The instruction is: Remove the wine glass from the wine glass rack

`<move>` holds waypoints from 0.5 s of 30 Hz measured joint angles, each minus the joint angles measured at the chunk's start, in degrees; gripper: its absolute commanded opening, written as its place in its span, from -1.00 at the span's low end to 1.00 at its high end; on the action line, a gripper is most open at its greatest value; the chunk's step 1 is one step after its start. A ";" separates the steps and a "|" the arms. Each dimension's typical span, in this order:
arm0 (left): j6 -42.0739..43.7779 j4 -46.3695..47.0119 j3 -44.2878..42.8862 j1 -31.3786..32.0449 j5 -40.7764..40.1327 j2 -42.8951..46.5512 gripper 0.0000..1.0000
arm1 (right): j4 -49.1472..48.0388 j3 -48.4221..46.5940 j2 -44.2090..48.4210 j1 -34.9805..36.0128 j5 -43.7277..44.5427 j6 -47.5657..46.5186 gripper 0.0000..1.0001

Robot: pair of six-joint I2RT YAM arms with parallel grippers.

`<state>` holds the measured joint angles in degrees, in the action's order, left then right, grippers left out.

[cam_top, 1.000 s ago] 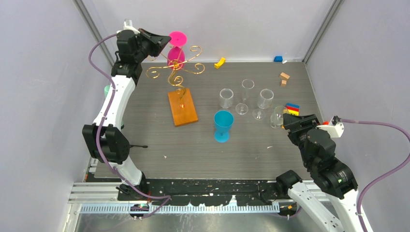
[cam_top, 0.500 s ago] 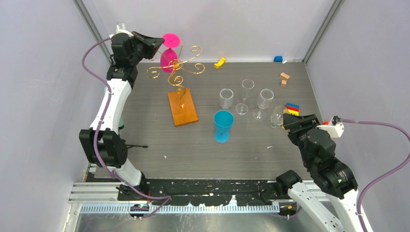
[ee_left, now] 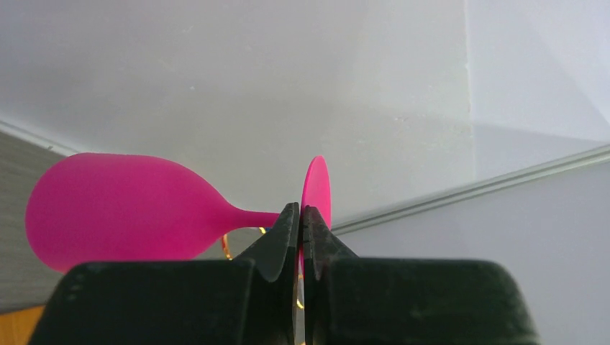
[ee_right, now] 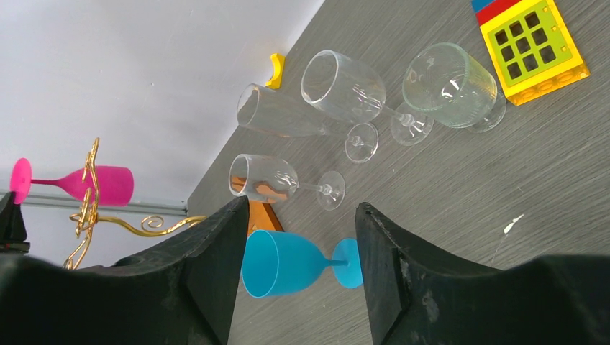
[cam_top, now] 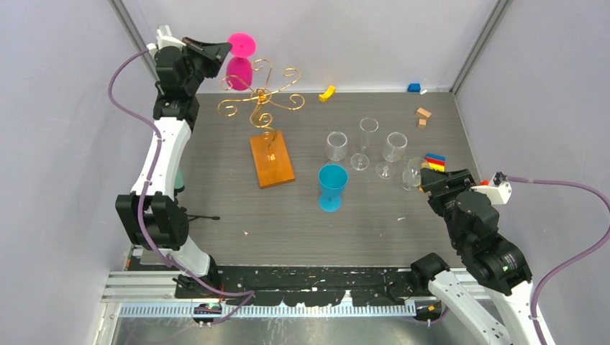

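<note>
We saw a grey table (cam_top: 302, 237) with walls on three sides. The left arm (cam_top: 162, 154) reached high toward the far left corner, and the right arm (cam_top: 482, 237) stayed low near the right edge.

The wine glass rack (cam_top: 272, 162) stood left of the middle, its gold curls fanning out above an orange base.

The left gripper (ee_left: 301, 215) was pressed together on the stem of the pink wine glass (cam_top: 239, 70), right beside the foot. The glass hung foot up and bowl down, at the far left side of the curls. We could not tell whether it touched the wire.

The right gripper (ee_right: 302, 208) was spread wide and held nothing.

A blue glass (cam_top: 332, 185) stood upright just right of the orange base. Beyond it, four clear glasses (cam_top: 368, 136) stood upright in a loose row, the rightmost just beside the right gripper.

A toy brick (cam_top: 434, 162) in bright colours lay next to that glass. Two wooden blocks (cam_top: 423, 113) sat farther back on the right. A yellow piece (cam_top: 327, 93) and a small blue block (cam_top: 413, 88) lay by the back wall.
</note>
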<state>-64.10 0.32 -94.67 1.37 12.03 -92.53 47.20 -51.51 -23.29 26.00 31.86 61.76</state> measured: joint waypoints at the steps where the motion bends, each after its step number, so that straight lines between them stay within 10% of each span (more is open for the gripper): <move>1: 0.04 1.16 0.00 0.00 0.24 -0.07 -1.00 | 0.00 0.00 0.00 0.00 0.00 0.00 0.27; 15: -3.19 23.21 1.29 0.13 9.46 -0.17 -1.00 | -5.01 2.10 0.04 0.00 -4.98 -1.90 0.60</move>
<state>-67.29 23.53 -93.38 1.50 21.50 -92.71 42.19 -49.41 -23.24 26.00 26.87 59.86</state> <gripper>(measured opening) 0.020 0.753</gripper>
